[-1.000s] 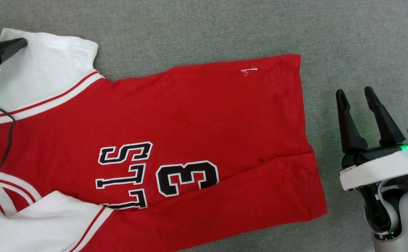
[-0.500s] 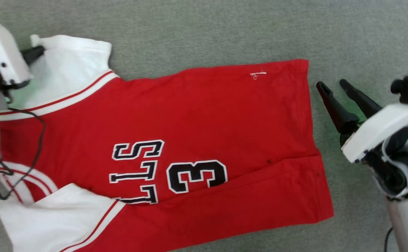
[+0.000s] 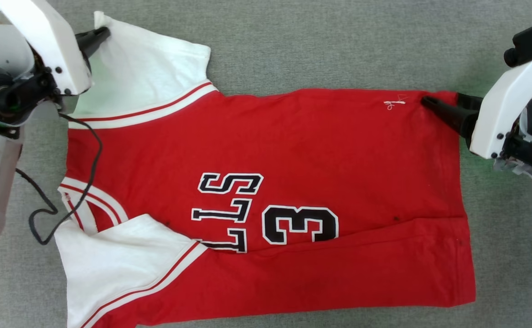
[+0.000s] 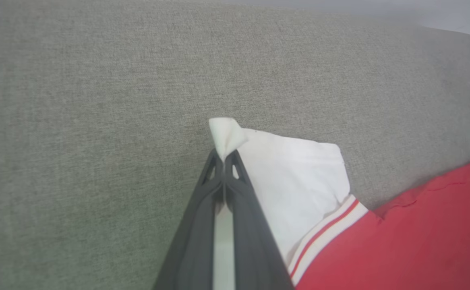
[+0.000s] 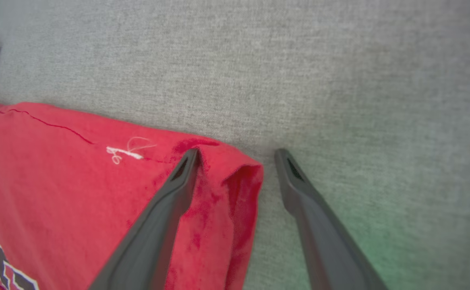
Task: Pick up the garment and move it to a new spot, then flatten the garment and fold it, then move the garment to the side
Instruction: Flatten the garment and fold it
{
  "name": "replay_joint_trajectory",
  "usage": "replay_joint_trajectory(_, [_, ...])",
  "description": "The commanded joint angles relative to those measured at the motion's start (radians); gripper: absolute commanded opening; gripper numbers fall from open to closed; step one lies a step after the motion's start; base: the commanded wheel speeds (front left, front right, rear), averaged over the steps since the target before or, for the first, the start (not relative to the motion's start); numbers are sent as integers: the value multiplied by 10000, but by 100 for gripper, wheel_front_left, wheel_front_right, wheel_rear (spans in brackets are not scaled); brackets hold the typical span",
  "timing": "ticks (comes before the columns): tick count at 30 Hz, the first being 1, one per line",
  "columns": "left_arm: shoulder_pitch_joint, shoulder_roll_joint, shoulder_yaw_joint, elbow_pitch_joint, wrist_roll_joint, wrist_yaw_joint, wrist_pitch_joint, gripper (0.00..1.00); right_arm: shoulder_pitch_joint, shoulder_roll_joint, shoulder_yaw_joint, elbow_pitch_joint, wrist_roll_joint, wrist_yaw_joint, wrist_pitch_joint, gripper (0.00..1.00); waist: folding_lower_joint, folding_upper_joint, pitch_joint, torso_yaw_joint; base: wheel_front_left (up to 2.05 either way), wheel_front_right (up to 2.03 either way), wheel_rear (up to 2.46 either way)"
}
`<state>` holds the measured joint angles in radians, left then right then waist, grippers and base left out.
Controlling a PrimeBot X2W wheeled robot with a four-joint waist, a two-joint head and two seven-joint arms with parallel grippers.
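On the grey fabric surface [image 3: 338,41]: the garment [image 3: 293,146] lies front-up with its near side folded in, part of its black lettering and number 3 showing.
Long axis: runs across the head view — collar and white sleeves toward the robot's left, hem toward its right.
Left gripper [image 4: 223,159]: fingers pressed together on the outer corner of the far sleeve [image 3: 147,64]; a small peak of white cloth pokes out past the tips.
Right gripper [image 5: 238,155]: spread wide, holding nothing. It straddles the far hem corner [image 5: 241,177], one finger over red cloth, the other over bare surface just past the hem edge.
Nearer arm: each arm sits at its own end; the hem corner falls to the right one.
Likely next move: the right fingers need only close on the corner between them — both far corners would then be held.
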<state>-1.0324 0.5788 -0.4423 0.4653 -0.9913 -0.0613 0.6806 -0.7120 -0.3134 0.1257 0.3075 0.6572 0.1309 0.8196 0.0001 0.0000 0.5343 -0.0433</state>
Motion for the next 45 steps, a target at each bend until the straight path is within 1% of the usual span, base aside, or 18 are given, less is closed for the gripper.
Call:
replay_joint_trajectory(1, [-121, -115, -53, -23, 21, -58, -106, 0, 213, 281, 249, 541, -75, -3, 562, 100, -1, 0, 25, 129, 0, 0, 0])
replay_joint_trajectory(2, [-121, -115, -53, -23, 21, -58, -106, 0, 213, 281, 249, 541, -75, -3, 562, 100, -1, 0, 25, 129, 0, 0, 0])
replay_joint_trajectory(3, [-116, -138, -61, -23, 34, -68, -166, 0, 174, 365, 228, 645, -64, -3, 725, 90, -1, 0, 27, 162, 0, 0, 0])
replay_joint_trajectory(5, [-79, -219, -97, 2, 42, -127, -293, 0, 87, 548, 224, 765, -18, 0, 1067, 0, -1, 0, 30, 250, 0, 0, 0])
replay_joint_trajectory(7, [-63, -227, -96, 11, 50, -154, -355, 0, 50, 555, 230, 715, -48, 12, 1081, 0, -1, 0, 23, 273, 0, 0, 0])
replay_joint_trajectory(12, [209, -302, -107, 83, 65, -278, -774, 0, -41, 219, 161, 306, -337, 9, 859, 0, -1, 0, -312, 380, 0, 0, 0])
replay_joint_trajectory(17, [912, -320, -42, 80, -72, -426, -1437, 0, 203, -139, 173, -199, -615, 6, 212, 0, -1, 0, -1267, 531, 0, 0, 0])
replay_joint_trajectory(22, [2307, -255, 252, -203, -406, -459, -2273, 0, 1164, -318, 112, -415, -722, -3, -388, 0, -1, 0, -2536, 734, 0, 0, 0])
replay_joint_trajectory(24, [3027, -213, 366, -365, -536, -403, -2579, 0, 1698, -321, 35, -408, -639, -2, -490, 0, -1, 0, -3025, 813, 0, 0, 0])
replay_joint_trajectory(26, [3834, -169, 461, -549, -647, -325, -2914, 0, 2226, -288, -92, -339, -538, -2, -673, 0, -1, 0, -3523, 876, 0, 0, 0])
replay_joint_trajectory(30, [5505, -57, 648, -1212, -856, 46, -3432, 0, 3291, -195, -310, -279, -422, -2, -881, 0, -1, 0, -4149, 978, 0, 0, 0])
replay_joint_trajectory(39, [8951, -66, 754, -2686, -1312, 1014, -4030, 0, 5316, -23, -786, -214, -395, -3, -1755, 0, -1, 0, -4772, 956, 0, 0, 0])
replay_joint_trajectory(40, [9262, -123, 752, -2792, -1404, 1072, -4057, 0, 5516, 33, -802, -168, -342, -3, -1860, 11, -1, 0, -4806, 928, 0, 0, 0])
replay_joint_trajectory(41, [9537, -168, 739, -2851, -1446, 1155, -4092, 0, 5704, 69, -777, -118, -331, -3, -1980, 28, -1, 0, -4835, 895, 0, 0, 0])
replay_joint_trajectory(42, [9799, -183, 704, -2879, -1460, 1219, -4113, 0, 5858, 82, -770, -100, -357, -3, -2151, 49, -1, 0, -4854, 867, 0, 0, 0])
replay_joint_trajectory(43, [10017, -238, 661, -2914, -1500, 1282, -4121, 29, 6000, 128, -796, -60, -345, -3, -2346, 100, -1, 0, -4864, 846, 0, 0, 0])
replay_joint_trajectory(44, [10185, -296, 653, -2921, -1529, 1342, -4188, 93, 6141, 182, -799, -8, -289, -3, -2495, 100, -1, 0, -4878, 833, 0, 0, 0])
replay_joint_trajectory(45, [10328, -370, 643, -2909, -1558, 1358, -4252, 100, 6286, 202, -756, 31, -280, -2, -2650, 100, -1, 0, -4904, 815, 0, 0, 0])
